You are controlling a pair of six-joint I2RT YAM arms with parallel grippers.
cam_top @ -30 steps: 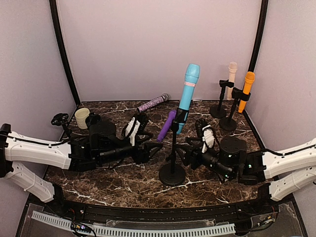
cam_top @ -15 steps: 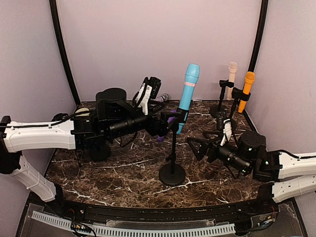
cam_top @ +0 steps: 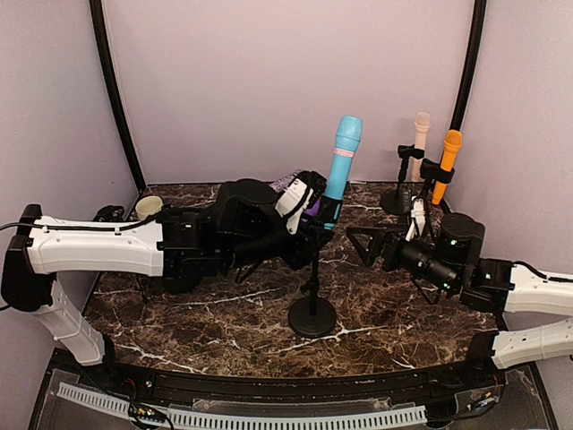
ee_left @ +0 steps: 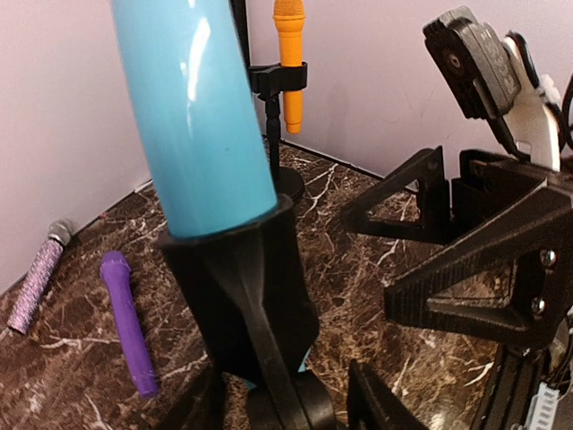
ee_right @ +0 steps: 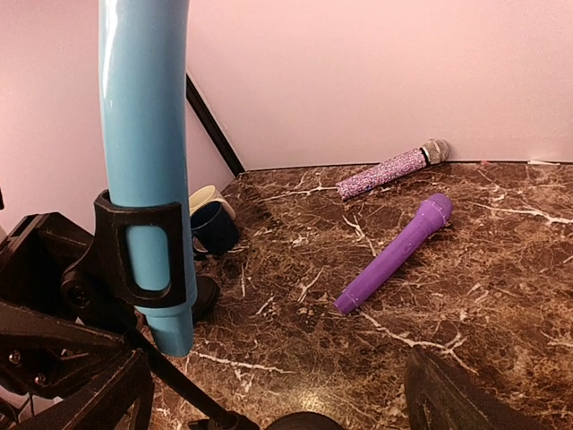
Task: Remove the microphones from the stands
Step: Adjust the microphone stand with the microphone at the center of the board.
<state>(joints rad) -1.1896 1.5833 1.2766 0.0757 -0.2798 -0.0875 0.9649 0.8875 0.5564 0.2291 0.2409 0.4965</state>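
Observation:
A light blue microphone (cam_top: pixel 343 166) stands upright in the black clip (cam_top: pixel 329 211) of a stand (cam_top: pixel 312 315) at mid table. My left gripper (cam_top: pixel 315 226) reaches in from the left at clip height. In the left wrist view the blue microphone (ee_left: pixel 192 116) fills the top. The clip (ee_left: pixel 242 287) and its joint sit between my fingers (ee_left: pixel 376 403), with narrow gaps on both sides. My right gripper (cam_top: pixel 365 246) hovers wide open just right of the stand, holding nothing. The right wrist view shows the microphone (ee_right: pixel 143 134) in its clip (ee_right: pixel 143 255) at left.
A purple microphone (ee_right: pixel 394 251) and a glittery one (ee_right: pixel 389 170) lie on the marble behind the stand. A cream cup and a dark blue cup (ee_right: pixel 210 219) sit at back left. Beige (cam_top: pixel 420 143) and orange (cam_top: pixel 446 161) microphones stand in their own stands at back right.
My left arm rose and swung right to the stand, and its jaws narrowed around the clip joint. My right arm lifted and drew back to the right, its jaws opening wide.

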